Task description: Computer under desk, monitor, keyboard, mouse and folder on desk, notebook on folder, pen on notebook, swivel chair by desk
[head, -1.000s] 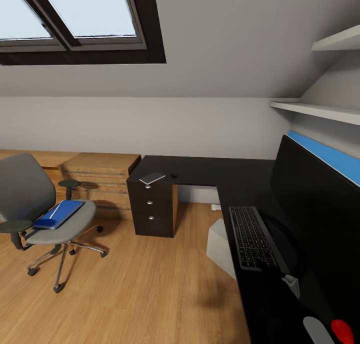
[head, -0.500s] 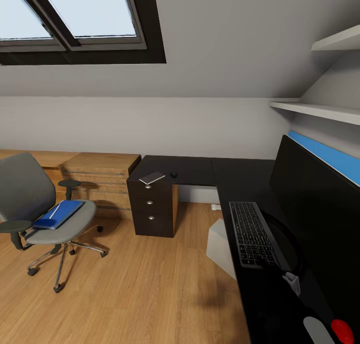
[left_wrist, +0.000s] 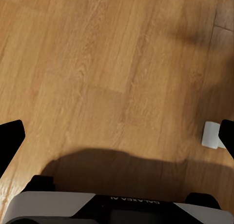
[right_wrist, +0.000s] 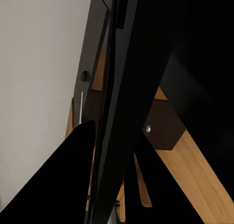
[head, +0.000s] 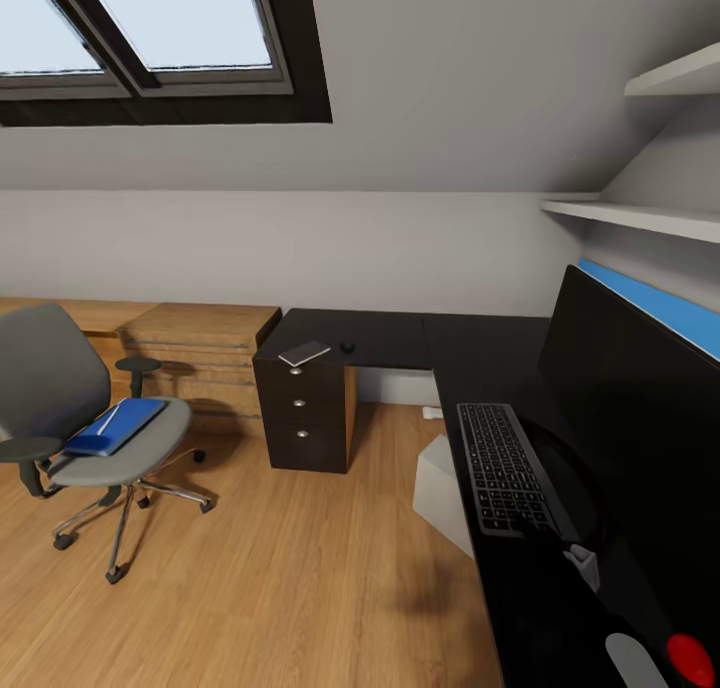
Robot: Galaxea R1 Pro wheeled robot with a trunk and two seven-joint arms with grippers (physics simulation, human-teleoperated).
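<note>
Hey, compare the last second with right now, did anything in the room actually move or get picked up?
Nothing was moved, gripped or released. The whole head view shifts very slightly, which is the camera, not the objects. The blue folder with the pen on it still lies on the swivel chair, the notebook and mouse on the desk, and the keyboard by the monitor.

glossy black top on the desk (head: 400,336); light matt wood grain across the floor (head: 280,578); grey padded cloth and chrome legs on the swivel chair (head: 70,418); smooth bright blue cover on the folder (head: 118,426)
</note>
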